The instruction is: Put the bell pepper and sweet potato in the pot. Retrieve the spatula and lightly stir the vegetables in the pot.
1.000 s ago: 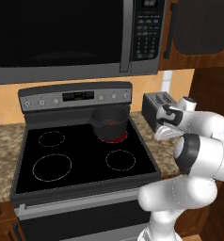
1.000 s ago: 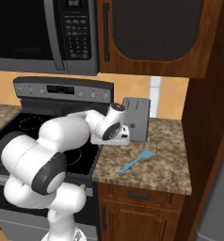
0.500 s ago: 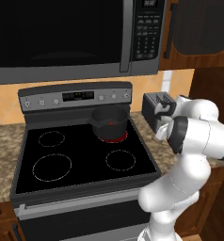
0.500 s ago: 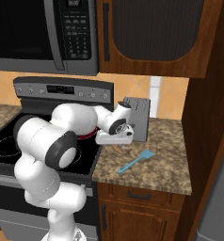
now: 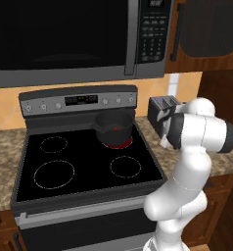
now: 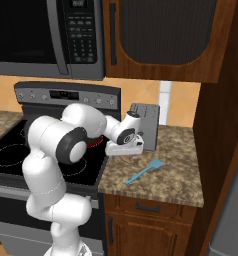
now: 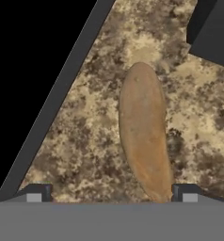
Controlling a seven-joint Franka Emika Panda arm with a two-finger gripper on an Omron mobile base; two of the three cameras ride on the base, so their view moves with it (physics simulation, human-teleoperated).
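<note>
The sweet potato (image 7: 144, 141), a long tan oval, lies on the speckled counter directly below my open gripper (image 7: 111, 195); one fingertip stands on each side of its near end, and neither touches it. From the right base view, the gripper (image 6: 128, 154) hangs low over the counter just left of the toaster. The light-blue spatula (image 6: 143, 171) lies flat on the counter to the right of the hand. The dark pot (image 5: 113, 126) sits on the back right burner, and a small red spot inside it is the bell pepper (image 5: 117, 128).
A grey toaster (image 6: 145, 125) stands against the wall right behind the hand. The black stovetop (image 5: 84, 164) has its raised edge (image 7: 52, 103) just left of the sweet potato. A microwave (image 5: 79, 39) and a wooden cabinet (image 6: 161, 35) hang overhead.
The arm's elbow has swung up and round over the stove while the hand stayed beside the toaster and sank a little toward the counter. The jaws stayed open.
</note>
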